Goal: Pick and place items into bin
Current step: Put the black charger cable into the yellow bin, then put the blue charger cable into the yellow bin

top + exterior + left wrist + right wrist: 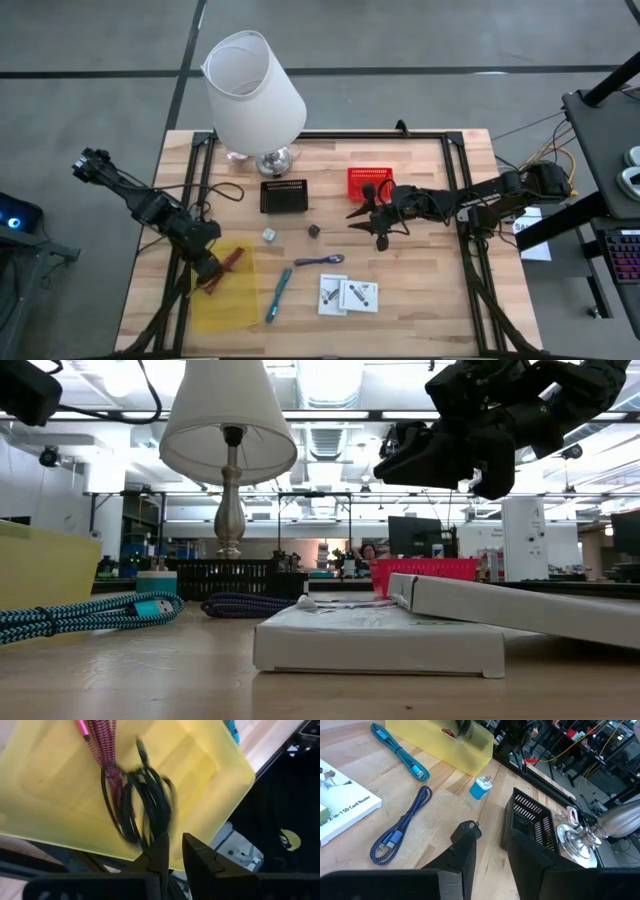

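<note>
My left gripper [172, 851] hangs over the yellow bin [222, 290], fingers narrow and holding a black cable. Below it the black cable [145, 802] hangs coiled over the bin, its long axis running beside the maroon strap [102, 747]. My right gripper [380, 222] hovers mid-table, fingers slightly parted, empty.

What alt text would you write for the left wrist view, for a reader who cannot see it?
A black coiled cable hangs over the yellow bin, beside a maroon strap that lies in the bin. The left tool shows below, its two dark fingers slightly apart.
</note>
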`<action>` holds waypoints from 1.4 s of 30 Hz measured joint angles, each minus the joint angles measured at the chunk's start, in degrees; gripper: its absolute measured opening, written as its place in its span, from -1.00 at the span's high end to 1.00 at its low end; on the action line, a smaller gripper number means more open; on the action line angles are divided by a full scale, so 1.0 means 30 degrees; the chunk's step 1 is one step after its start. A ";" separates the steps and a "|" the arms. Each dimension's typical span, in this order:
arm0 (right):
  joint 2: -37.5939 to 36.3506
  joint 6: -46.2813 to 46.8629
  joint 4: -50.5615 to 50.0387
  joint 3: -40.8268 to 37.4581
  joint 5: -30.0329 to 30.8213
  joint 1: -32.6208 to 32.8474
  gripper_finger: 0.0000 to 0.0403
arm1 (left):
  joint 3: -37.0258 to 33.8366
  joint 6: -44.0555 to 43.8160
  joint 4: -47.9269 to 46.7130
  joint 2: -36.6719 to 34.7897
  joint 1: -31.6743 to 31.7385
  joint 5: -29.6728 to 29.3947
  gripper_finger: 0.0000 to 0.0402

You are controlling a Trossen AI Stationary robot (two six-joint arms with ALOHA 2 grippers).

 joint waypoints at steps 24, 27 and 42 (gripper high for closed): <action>0.0000 -0.0215 -0.0003 0.0058 0.0000 0.0000 0.55 | -0.0308 0.6200 0.2076 0.0885 0.0037 -0.5596 0.82; 0.0000 -0.0215 -0.0003 0.0058 -0.0006 0.0000 0.53 | -0.0308 0.9963 0.3045 0.1295 0.0037 -0.8956 0.82; 0.0000 -0.0198 -0.0010 0.0058 0.0000 0.0000 0.57 | -0.0256 1.9868 0.6380 0.3972 0.0383 -1.6015 0.62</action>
